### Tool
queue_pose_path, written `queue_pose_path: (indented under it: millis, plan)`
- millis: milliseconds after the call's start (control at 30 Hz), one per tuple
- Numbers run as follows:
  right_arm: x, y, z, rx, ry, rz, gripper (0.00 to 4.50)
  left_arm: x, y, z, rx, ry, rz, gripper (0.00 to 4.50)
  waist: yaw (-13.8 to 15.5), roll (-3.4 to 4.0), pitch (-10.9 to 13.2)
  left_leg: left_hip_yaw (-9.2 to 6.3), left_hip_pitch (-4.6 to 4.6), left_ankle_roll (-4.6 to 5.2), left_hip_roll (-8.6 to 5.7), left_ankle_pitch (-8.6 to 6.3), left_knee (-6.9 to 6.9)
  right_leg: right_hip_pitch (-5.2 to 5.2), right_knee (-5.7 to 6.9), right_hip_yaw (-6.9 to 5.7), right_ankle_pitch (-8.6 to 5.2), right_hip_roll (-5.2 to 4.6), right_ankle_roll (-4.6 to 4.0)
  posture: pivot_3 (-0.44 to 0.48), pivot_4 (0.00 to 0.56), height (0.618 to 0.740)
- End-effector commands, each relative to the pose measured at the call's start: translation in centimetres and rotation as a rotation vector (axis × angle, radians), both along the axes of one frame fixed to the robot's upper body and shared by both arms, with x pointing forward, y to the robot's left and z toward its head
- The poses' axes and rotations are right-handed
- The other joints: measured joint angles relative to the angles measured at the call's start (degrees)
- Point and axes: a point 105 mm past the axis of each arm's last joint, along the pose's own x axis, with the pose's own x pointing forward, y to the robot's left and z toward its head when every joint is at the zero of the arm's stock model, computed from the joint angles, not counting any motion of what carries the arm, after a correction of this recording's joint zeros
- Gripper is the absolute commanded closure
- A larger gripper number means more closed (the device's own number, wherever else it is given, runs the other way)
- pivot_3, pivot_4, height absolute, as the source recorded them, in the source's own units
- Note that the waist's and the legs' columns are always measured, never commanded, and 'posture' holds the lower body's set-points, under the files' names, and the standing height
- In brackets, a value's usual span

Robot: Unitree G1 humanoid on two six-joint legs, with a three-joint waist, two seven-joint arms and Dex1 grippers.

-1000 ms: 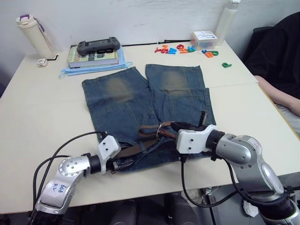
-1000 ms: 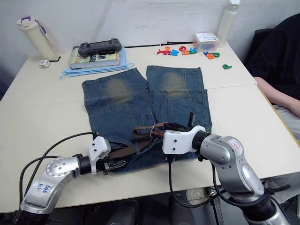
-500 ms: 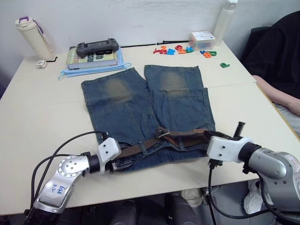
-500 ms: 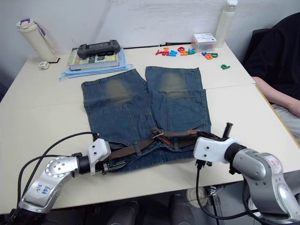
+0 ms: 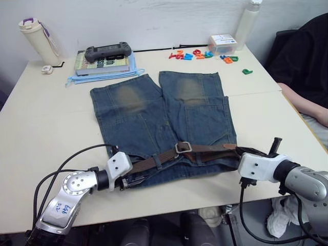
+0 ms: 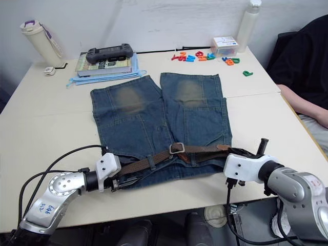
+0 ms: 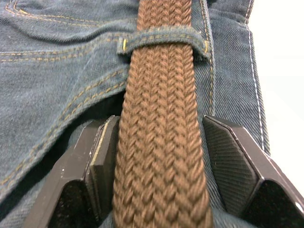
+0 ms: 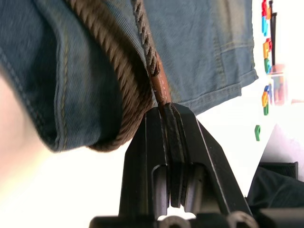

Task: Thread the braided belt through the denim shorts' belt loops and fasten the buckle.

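The belt (image 5: 154, 163) lies along the shorts' (image 5: 164, 118) waistband at lower centre, under a loop (image 7: 164, 39), its tip through the buckle (image 5: 183, 148). Right claw (image 8: 164, 124) is clamped on the tan end; left claw (image 7: 161, 156) stands apart astride the braid. Fastening looks unfinished.

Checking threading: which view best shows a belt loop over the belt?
Left wrist view: a belt loop crosses the braided belt up close. Eye views show the loops small along the waistband; the right wrist view gives no clear loop.
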Motion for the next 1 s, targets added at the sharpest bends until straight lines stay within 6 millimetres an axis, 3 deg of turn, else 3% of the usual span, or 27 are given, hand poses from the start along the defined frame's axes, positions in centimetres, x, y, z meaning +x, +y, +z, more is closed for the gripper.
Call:
queue_pose_path:
  millis: [33,667,867,1000]
  plan:
    - [0.3,-1.5,1.2,-0.040,-0.050,-0.054,4.50,-0.5,2.5,-2.3,0.091,0.080,0.069,1.46,0.0,0.00,0.0,0.00,0.00,0.00,0.00,0.00,0.00,0.00,0.00,0.00,0.00,0.00,0.00,0.000,0.150,0.714]
    - [1.0,-1.7,0.8,-0.059,-0.065,-0.109,4.50,-1.6,5.5,-2.9,0.155,0.116,0.104,1.46,-0.3,0.13,-0.1,0.09,0.10,-0.01,0.14,-0.02,-0.07,0.00,0.03,0.04,-0.03,0.12,-0.05,0.000,0.150,0.714]
    - [1.1,-2.0,0.8,-0.079,-0.069,-0.138,4.50,-1.7,5.9,-2.8,0.163,0.118,0.105,1.46,-0.2,0.14,-0.1,0.12,0.19,0.00,0.16,-0.03,-0.08,0.06,0.03,0.05,-0.04,0.13,-0.07,0.000,0.150,0.714]
    - [1.3,-1.1,0.8,-0.057,-0.073,-0.115,4.50,-1.6,5.8,-2.8,0.160,0.117,0.100,1.46,-0.3,0.16,-0.1,0.12,0.24,0.00,0.16,-0.04,-0.09,0.10,0.03,0.06,-0.04,0.13,-0.07,0.000,0.150,0.714]
